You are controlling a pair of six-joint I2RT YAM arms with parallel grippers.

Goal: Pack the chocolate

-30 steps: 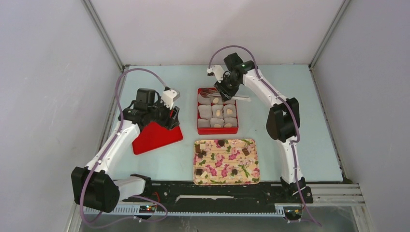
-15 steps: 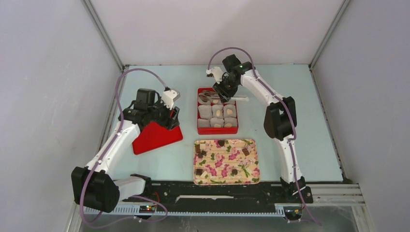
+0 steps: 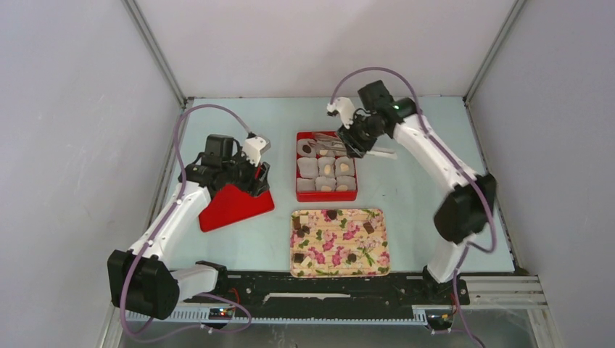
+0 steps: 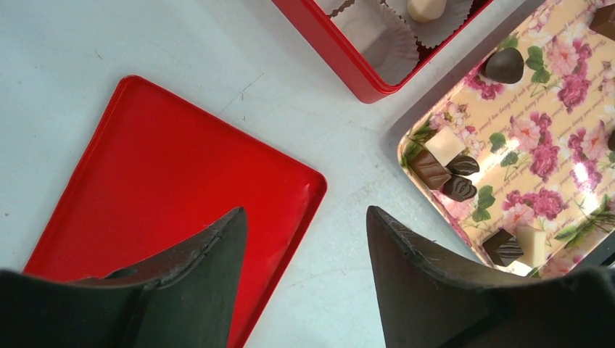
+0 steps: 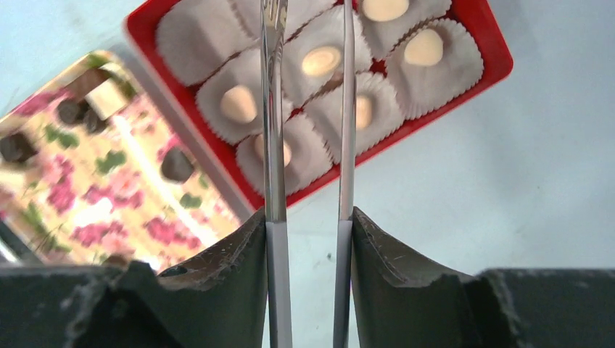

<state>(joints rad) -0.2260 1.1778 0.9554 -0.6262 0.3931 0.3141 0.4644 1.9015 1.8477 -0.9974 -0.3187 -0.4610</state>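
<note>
Pale blue table (image 3: 435,188), plain grey walls (image 3: 304,43) on three sides. Pale chocolate (image 3: 328,169) sits in paper cups (image 3: 307,169) inside the red box (image 3: 326,196). More pieces, dark and pale, lie scattered on a floral tray (image 3: 341,272) just nearer than the box. At the box's far right corner, the right gripper (image 5: 308,217) pinches metal tongs (image 5: 274,109), blades apart, reaching over the far row. Left of the box, the left gripper (image 4: 304,212) hangs wide open, holding nothing, over a red lid (image 4: 145,174).

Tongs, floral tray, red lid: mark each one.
tongs (image 5: 273,109), right wrist view, midway along one blade.
floral tray (image 3: 335,243), top view, bare printed middle.
red lid (image 4: 159,181), left wrist view, flat centre.
</note>
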